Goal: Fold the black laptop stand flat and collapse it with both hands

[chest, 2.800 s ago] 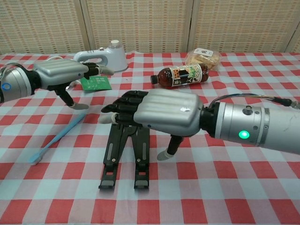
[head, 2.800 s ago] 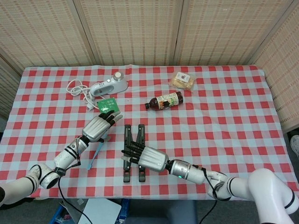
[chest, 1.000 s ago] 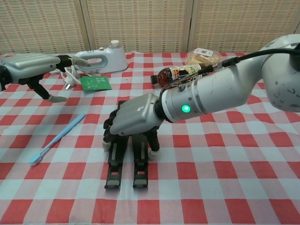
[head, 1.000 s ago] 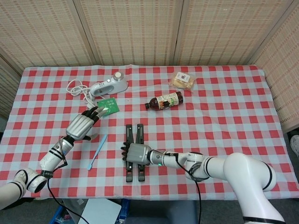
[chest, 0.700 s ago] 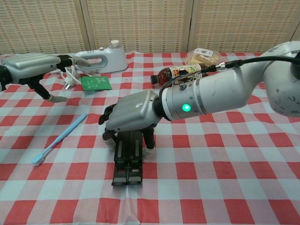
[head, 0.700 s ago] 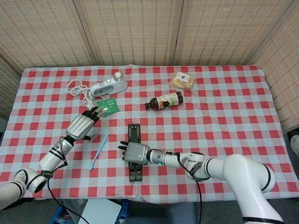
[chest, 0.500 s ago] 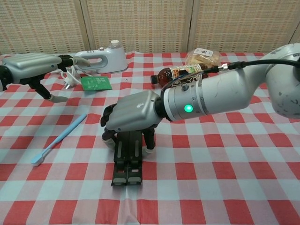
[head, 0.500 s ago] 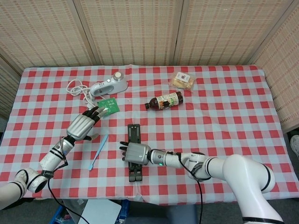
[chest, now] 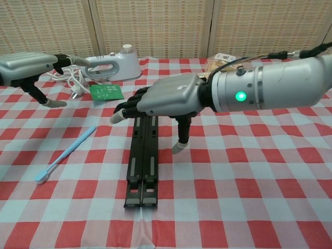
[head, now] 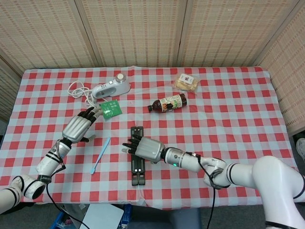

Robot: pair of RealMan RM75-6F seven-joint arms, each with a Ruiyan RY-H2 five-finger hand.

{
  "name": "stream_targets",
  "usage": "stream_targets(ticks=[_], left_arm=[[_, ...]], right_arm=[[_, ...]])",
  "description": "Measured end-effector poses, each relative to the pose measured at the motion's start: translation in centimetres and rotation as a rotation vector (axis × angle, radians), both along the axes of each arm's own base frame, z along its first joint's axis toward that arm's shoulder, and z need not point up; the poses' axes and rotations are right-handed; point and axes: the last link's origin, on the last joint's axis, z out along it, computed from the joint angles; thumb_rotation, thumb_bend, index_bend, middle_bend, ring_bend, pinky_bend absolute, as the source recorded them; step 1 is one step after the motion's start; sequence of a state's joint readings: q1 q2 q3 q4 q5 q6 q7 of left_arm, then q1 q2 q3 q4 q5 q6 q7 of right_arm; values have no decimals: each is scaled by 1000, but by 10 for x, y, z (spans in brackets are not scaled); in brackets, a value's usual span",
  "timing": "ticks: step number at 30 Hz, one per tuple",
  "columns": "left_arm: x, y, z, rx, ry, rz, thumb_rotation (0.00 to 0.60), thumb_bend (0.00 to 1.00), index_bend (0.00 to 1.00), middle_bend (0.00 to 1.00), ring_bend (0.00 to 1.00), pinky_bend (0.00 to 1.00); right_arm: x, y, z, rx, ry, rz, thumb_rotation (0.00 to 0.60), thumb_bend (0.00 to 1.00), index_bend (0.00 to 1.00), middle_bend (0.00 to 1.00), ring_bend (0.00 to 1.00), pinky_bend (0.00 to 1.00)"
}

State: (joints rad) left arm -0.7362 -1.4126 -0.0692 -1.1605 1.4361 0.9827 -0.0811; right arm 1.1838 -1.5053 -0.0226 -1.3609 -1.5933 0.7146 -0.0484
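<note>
Black laptop stand (head: 137, 156): two slim bars closed side by side, folded flat on the checked surface (head: 228, 124). Positioned lengthwise toward the frame's lower edge, lower centre in the head view; small pale marks are seen near the front end.

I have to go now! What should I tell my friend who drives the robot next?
Right robot hand: open, lifted above the laptop stand, holding nothing.
Left robot hand: open, off to the side near the green card, holding nothing.
Stand: lies flat on the table, its two bars side by side.
Done: the fold looks finished.
Left: check that it is fully collapsed, then move both hands away.
</note>
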Motion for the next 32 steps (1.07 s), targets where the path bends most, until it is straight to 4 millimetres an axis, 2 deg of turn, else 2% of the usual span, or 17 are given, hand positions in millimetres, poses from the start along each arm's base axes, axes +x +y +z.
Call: stream_targets(ticks=[5, 10, 14, 17, 24, 27, 32], left_arm=[[-7, -15, 18, 57, -23, 56, 600, 260, 0, 0, 10, 201], [-21, -32, 44, 141, -14, 99, 600, 260, 0, 0, 10, 201], [-32, -50, 60, 202, -32, 128, 600, 260, 0, 0, 10, 201], [-42, -67, 71, 246, -38, 151, 600, 260, 0, 0, 10, 201], [-65, -108, 95, 356, -37, 215, 600, 260, 5, 0, 16, 201], [-75, -128, 101, 396, -34, 241, 600, 260, 13, 0, 16, 201], [-89, -165, 106, 406, -3, 288, 600, 260, 22, 0, 16, 201]], right_arm=[[-25, 4, 36, -96, -77, -85, 600, 161, 0, 111, 0, 0], [-66, 16, 79, -241, -139, -200, 600, 171, 9, 157, 0, 0], [-99, 31, 111, -361, -183, -298, 600, 174, 67, 212, 19, 42], [-126, 48, 135, -454, -210, -379, 600, 175, 83, 240, 48, 76], [-190, 102, 183, -632, -223, -584, 600, 175, 102, 240, 51, 95], [-210, 124, 196, -679, -232, -657, 600, 175, 109, 240, 51, 94], [-232, 152, 210, -733, -239, -734, 600, 176, 118, 234, 51, 95]])
